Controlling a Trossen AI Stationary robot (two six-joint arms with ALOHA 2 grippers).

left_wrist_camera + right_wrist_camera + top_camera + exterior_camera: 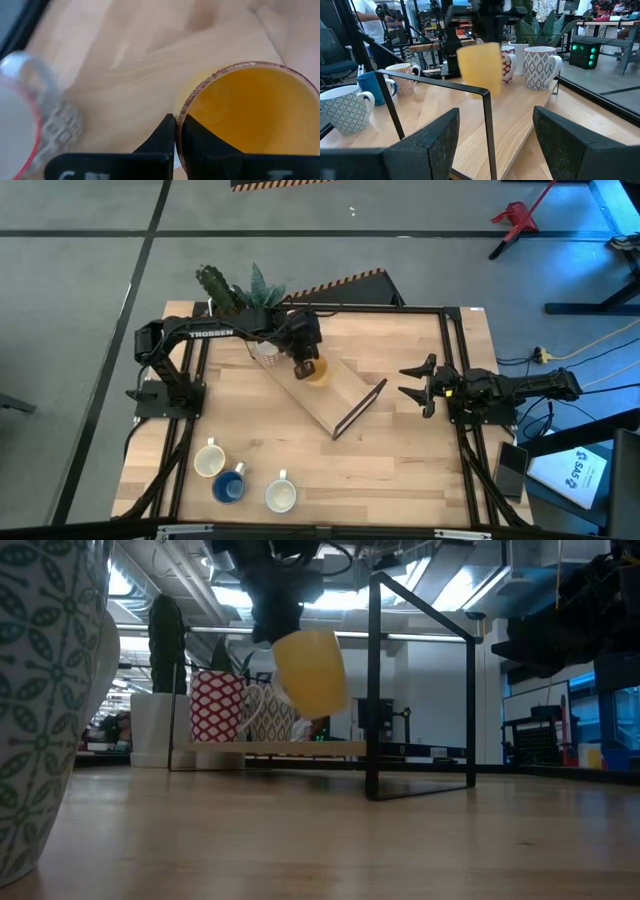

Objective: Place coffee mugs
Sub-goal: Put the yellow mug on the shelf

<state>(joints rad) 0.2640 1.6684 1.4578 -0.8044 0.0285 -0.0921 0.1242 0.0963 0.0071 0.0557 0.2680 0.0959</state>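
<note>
left gripper (305, 365) clenched on orange mug (317, 369) held above the tray (345, 400), two mugs (245, 707) placed there, three (243, 480) left on the tabletop (400, 470); right gripper (418, 385) idle, released.

orange mug (318, 370) tilted, airborne above wooden tray (345, 395), 3 mugs at table's front-left: blue (229, 485), 2 patterned
</note>
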